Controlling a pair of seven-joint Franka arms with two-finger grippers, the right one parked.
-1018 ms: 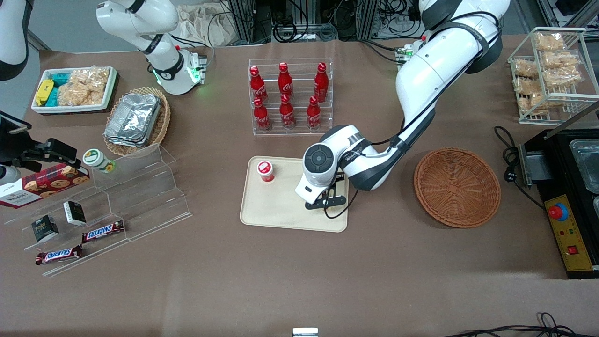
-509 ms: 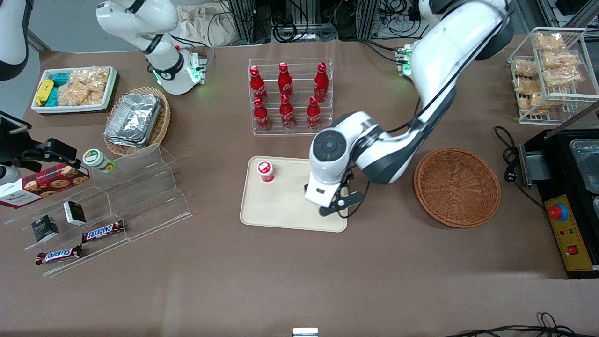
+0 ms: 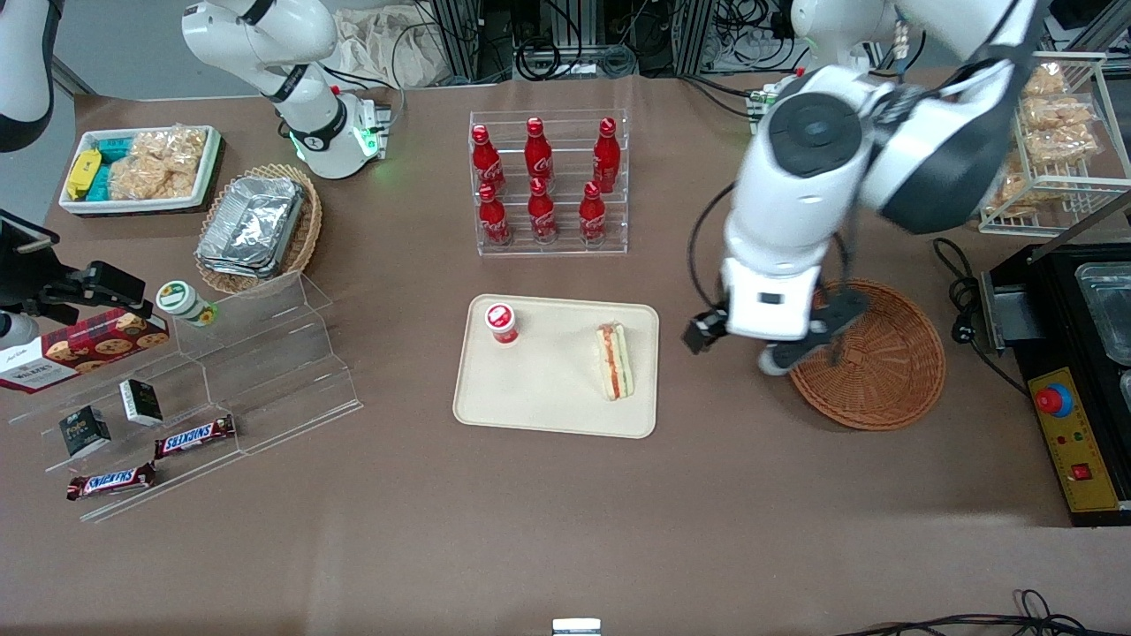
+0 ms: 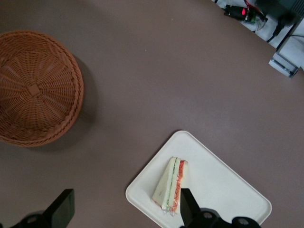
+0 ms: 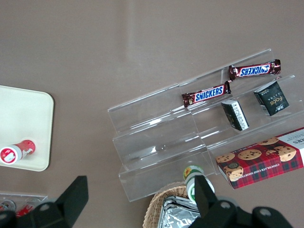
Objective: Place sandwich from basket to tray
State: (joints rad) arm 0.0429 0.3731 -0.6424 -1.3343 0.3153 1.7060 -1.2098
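**Sandwich on the tray, gripper up in the air**

Nearest the front camera, chocolate bars [image 3: 194,435] lie on a clear stepped stand [image 3: 265,371] toward the parked arm's end of the bench [image 3: 565,530].

In the middle of the bench sits the tray [image 3: 530,397]. The sandwich [image 3: 615,360] lies flat on it, close to the tray edge nearest the basket, its red and green filling edge facing up. A small red-capped cup [image 3: 502,322] stands on the same tray, well apart from the sandwich, near the corner toward the bottle rack.

The basket [image 3: 884,380] rests on the bench beside the tray, toward the working arm's end, with nothing in it.

The gripper [image 3: 764,349] hangs high above the bench, over the strip between tray and basket and overlapping the basket's rim in the front view. Its fingers [image 4: 61,209] stand wide apart and hold nothing; the wrist view looks down past them onto the sandwich [image 4: 170,184], the tray [image 4: 223,190] and the basket [image 4: 38,85].

Farther off, a clear rack of red bottles [image 3: 543,181] stands upright.
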